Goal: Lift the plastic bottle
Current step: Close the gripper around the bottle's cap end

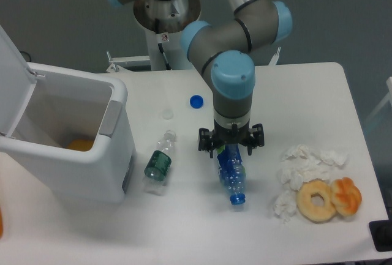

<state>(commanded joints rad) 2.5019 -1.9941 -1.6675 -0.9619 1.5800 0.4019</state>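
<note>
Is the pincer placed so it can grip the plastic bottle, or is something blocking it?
Probably yes: the pincer sits low over the lying plastic bottle, jaws spread above it, nothing between.

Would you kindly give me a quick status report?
Gripper open, above the plastic bottle. Bottle lying flat on table, not lifted. Nothing blocking.

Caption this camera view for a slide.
UR5e gripper lowered over the lying plastic bottle, fingers still above its upper body.

Count on my worktop: two bottles, the plastic bottle [232, 174] mid-table and a smaller green-labelled bottle [158, 162]; one blue cap [196, 101]; one white bin [67, 139] at the left edge; one donut, one pastry [316, 201] [346, 196] and three crumpled tissue clumps [306, 161] near the right edge.
</note>
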